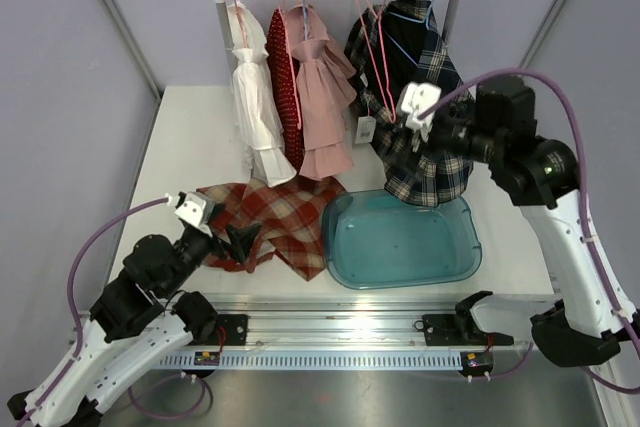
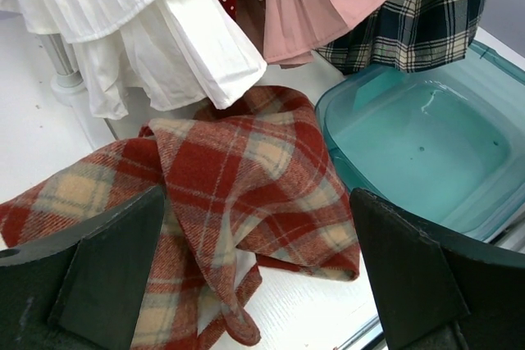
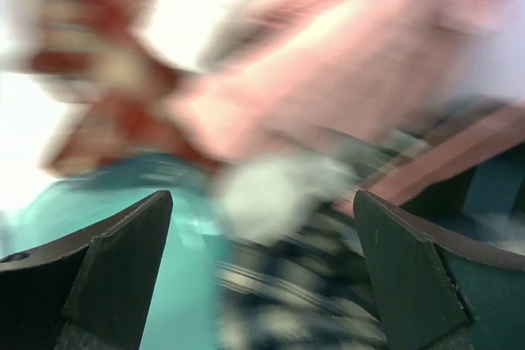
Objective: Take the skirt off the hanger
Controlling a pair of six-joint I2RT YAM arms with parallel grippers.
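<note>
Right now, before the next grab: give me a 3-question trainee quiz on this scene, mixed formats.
1. True or false: the red-and-cream plaid wool cloth lies inside the translucent teal plastic tub.
2. Which hanging garment is closest to the right end effector?
A. white pleated dress
B. pink pleated skirt
C. dark navy plaid skirt
3. Short answer: do the jaws of the left end effector stand open or shut?

Key:
1. False. The cloth lies on the table beside the tub.
2. C
3. Open, with nothing between them.
</note>
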